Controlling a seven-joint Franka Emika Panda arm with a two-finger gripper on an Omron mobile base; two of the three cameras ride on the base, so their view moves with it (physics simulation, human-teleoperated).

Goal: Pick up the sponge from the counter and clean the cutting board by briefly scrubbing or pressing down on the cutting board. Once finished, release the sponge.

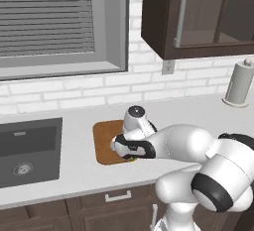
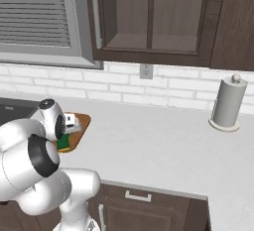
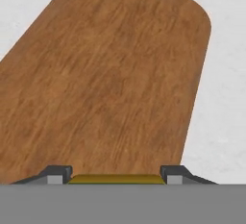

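The brown wooden cutting board (image 3: 110, 74) lies on the light counter (image 3: 226, 98) and stretches away from the hand. My gripper (image 3: 116, 175) is shut on the sponge (image 3: 116, 179), whose yellow edge shows between the two dark fingertips (image 3: 60, 174), low over the board's near end. In the right base view the sponge (image 2: 63, 142), green over yellow, is held just above the front edge of the cutting board (image 2: 82, 123) under the hand. In the left base view the arm covers the right part of the cutting board (image 1: 105, 141).
A dark sunken sink (image 1: 27, 148) lies left of the board. A paper towel roll (image 2: 227, 101) stands at the back right of the counter (image 2: 149, 141). Dark wall cabinets (image 2: 158, 17) hang above, and a window (image 1: 49, 22) sits over the sink.
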